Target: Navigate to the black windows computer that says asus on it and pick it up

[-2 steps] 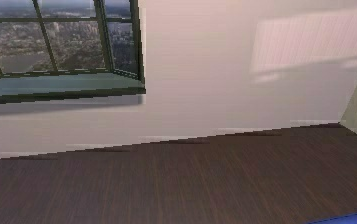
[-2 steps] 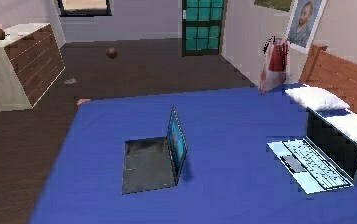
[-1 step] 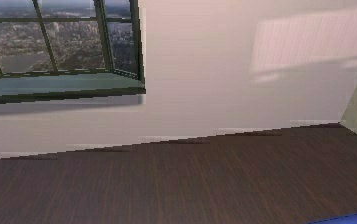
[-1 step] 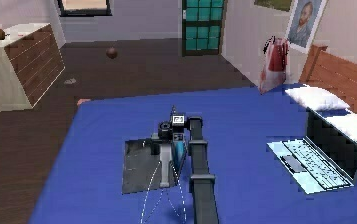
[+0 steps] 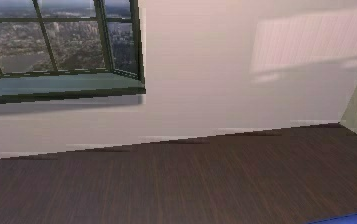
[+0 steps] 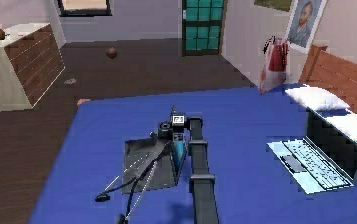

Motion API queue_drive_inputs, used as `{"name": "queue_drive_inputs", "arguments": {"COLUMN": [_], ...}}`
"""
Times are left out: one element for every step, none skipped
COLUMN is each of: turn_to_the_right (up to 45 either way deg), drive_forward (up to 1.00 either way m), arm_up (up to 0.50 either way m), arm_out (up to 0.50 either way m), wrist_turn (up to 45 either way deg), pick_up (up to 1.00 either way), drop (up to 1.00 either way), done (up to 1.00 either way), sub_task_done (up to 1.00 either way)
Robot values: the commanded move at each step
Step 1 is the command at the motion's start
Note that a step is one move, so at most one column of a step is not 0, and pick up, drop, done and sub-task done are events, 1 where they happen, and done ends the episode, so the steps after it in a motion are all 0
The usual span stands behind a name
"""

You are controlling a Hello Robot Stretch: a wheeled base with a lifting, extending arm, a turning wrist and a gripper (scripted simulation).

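A dark open laptop (image 6: 146, 162) lies on the blue bed (image 6: 236, 110), near the middle of the arm side view. My arm rises from the bottom edge, and its white marker squares (image 6: 176, 125) stand just above the laptop. The gripper (image 6: 114, 203) reaches down and left from there, its thin fingers crossing the laptop's lower edge. The laptop lies right behind it, but the gripper holds nothing. A second open laptop (image 6: 311, 152), with a pale blue keyboard, rests on the bed at the right.
White pillows (image 6: 311, 97) and a wooden headboard (image 6: 341, 75) lie at the right. A wooden dresser (image 6: 26, 65) stands at the left, a teal door (image 6: 204, 25) at the back, and a small ball (image 6: 113, 52) lies on dark floor. Ahead are a wall and a green-framed window (image 5: 61, 45).
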Motion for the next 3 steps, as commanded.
{"name": "queue_drive_inputs", "arguments": {"turn_to_the_right": [0.0, 0.0, 0.0], "drive_forward": [0.00, 0.00, 0.00], "arm_up": [0.00, 0.00, -0.30], "arm_out": [0.00, 0.00, 0.00], "wrist_turn": [45.0, 45.0, 0.0], "pick_up": [0.00, 0.00, 0.00], "drop": [0.00, 0.00, 0.00], "done": [0.00, 0.00, 0.00], "sub_task_done": [0.00, 0.00, 0.00]}}
